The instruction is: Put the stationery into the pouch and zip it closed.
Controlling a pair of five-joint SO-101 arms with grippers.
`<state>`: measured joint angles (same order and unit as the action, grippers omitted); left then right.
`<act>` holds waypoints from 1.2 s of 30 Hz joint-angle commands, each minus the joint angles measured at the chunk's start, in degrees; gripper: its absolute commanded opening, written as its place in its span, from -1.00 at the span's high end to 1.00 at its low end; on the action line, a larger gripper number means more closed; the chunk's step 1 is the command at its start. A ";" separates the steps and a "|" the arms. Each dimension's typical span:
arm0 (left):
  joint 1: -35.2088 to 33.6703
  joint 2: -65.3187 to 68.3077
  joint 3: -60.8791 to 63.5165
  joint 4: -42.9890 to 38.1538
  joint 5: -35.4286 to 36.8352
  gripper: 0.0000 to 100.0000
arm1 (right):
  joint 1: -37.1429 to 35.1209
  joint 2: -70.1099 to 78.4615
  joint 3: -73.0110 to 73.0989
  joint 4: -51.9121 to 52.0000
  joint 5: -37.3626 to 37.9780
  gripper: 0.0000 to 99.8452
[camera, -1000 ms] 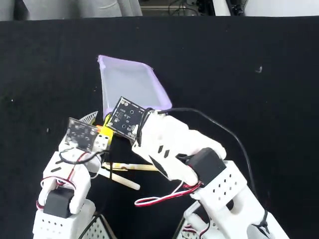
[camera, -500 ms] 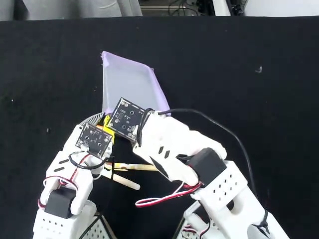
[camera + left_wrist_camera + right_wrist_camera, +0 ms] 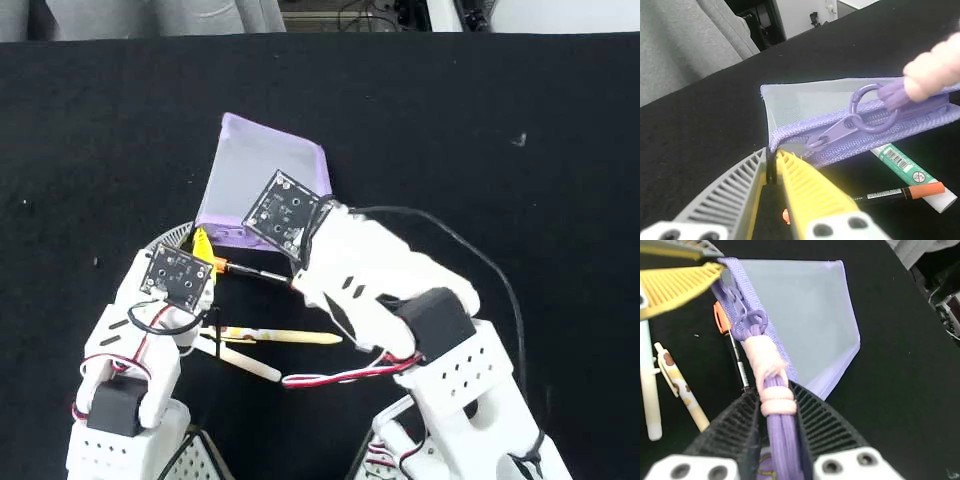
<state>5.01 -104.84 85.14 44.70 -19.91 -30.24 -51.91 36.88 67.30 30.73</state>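
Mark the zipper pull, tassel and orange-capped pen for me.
zipper pull (image 3: 834, 134), left wrist view, on its flat tab.
tassel (image 3: 768, 365), right wrist view, on its pink wrap.
orange-capped pen (image 3: 897, 193), left wrist view, on its dark barrel.

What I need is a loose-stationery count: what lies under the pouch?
A white and green stick pokes out from under the zipper edge of the pouch, an orange-capped black pen beside it. The pouch covers the stick's far end and anything deeper.

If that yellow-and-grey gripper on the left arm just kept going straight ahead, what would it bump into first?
The pouch. The left gripper points straight at the pouch's near corner and seems to be pinching it already, so there is no gap left to cross.
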 commanded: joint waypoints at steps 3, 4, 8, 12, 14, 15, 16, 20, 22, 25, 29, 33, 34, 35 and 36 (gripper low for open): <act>-1.54 0.53 -0.84 -0.53 0.00 0.94 | -3.43 -0.48 -2.07 0.09 0.44 0.98; -1.54 0.53 -0.84 -0.53 0.00 0.94 | -4.92 0.22 -1.80 0.09 0.53 0.98; -3.21 0.53 -0.75 -0.53 -0.09 0.94 | -3.78 6.55 -3.38 0.18 1.58 0.98; -4.62 0.44 -0.92 -0.53 0.09 0.94 | -2.64 14.55 -4.62 0.09 3.60 0.98; -4.35 0.44 -0.92 -0.44 0.09 0.94 | -5.71 17.63 -4.70 -0.35 3.43 0.98; -4.35 0.44 -0.92 -0.44 0.18 0.94 | -7.38 19.12 -4.62 -0.97 3.43 0.98; -4.35 0.44 -0.92 -0.44 0.18 0.94 | -8.97 20.26 -4.35 -2.02 3.25 0.98; -4.35 0.44 -0.92 -0.44 0.18 0.94 | -10.55 23.16 -4.26 -6.59 -2.73 0.87; -4.35 0.44 -1.01 -0.44 0.18 0.94 | -10.73 24.31 -4.18 -8.00 -3.08 0.76; -4.35 0.44 -1.01 -0.44 0.18 0.94 | -11.08 25.63 -2.86 -10.11 -2.99 0.68; -4.35 0.44 -1.71 0.09 0.26 0.94 | -11.52 27.38 -0.13 -16.35 -3.52 0.71; -2.42 0.35 -4.35 4.31 0.26 0.94 | -11.52 28.35 3.12 -22.95 -4.92 0.70; -1.63 0.35 -4.88 5.27 0.26 0.94 | -11.52 28.35 3.56 -24.18 -6.24 0.70; -0.92 0.35 -5.41 6.07 0.26 0.94 | -11.52 28.35 4.00 -25.05 -7.12 0.70; -0.57 0.35 -5.76 6.59 0.26 0.94 | -11.52 28.18 4.35 -25.67 -7.56 0.70</act>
<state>2.11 -104.31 83.74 49.80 -19.74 -40.88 -23.16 41.54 45.41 24.84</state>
